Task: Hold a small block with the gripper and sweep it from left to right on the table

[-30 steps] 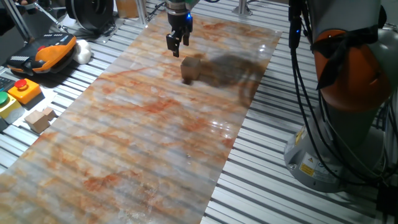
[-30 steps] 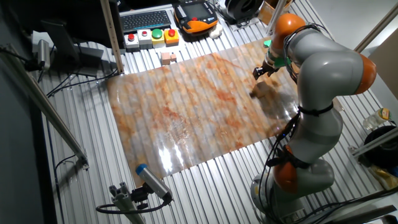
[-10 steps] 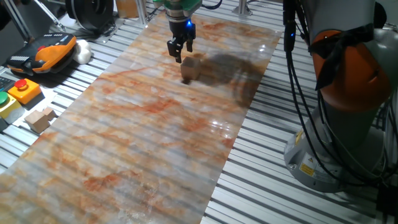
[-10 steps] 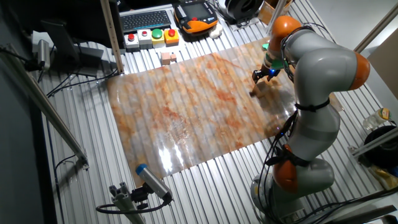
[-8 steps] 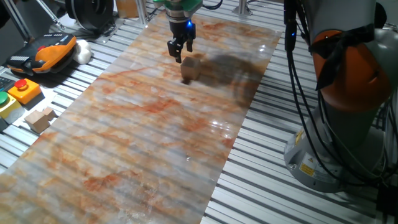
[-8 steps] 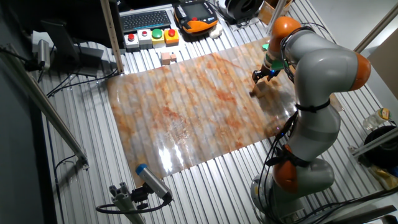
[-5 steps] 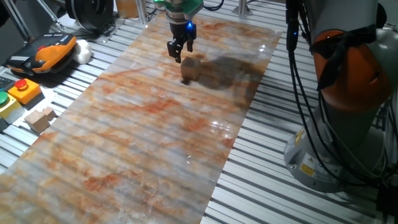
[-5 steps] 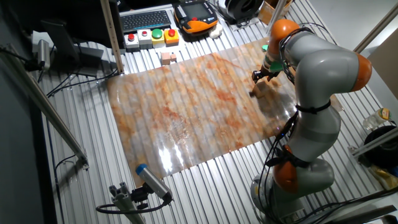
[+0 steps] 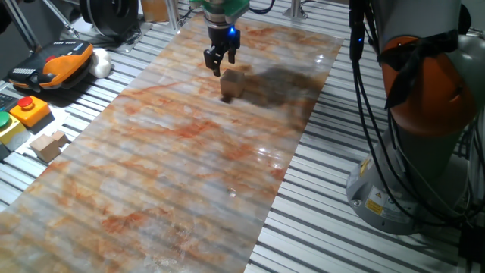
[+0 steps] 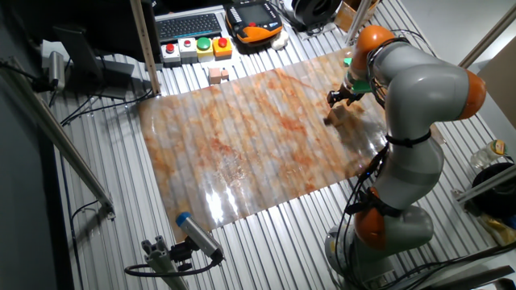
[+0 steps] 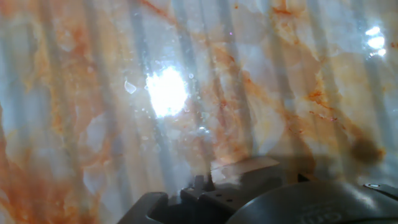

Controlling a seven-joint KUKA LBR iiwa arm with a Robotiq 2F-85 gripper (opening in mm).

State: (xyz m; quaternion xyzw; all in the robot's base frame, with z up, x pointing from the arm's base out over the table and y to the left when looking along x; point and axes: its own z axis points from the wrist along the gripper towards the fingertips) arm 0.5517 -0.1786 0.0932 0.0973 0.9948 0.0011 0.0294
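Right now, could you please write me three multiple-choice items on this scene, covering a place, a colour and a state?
1. Where is the joined pair of blocks? A on the table; B on the metal slats; C in the hand.
2. The hand's light is: A red; B blue; C white.
3. The small block is: A lifted; B resting on the table; C stacked.
Answers: 1 B, it sits on slats beside the table; 2 B, a blue glow shows on it; 3 B, it lies on the table, not gripped.
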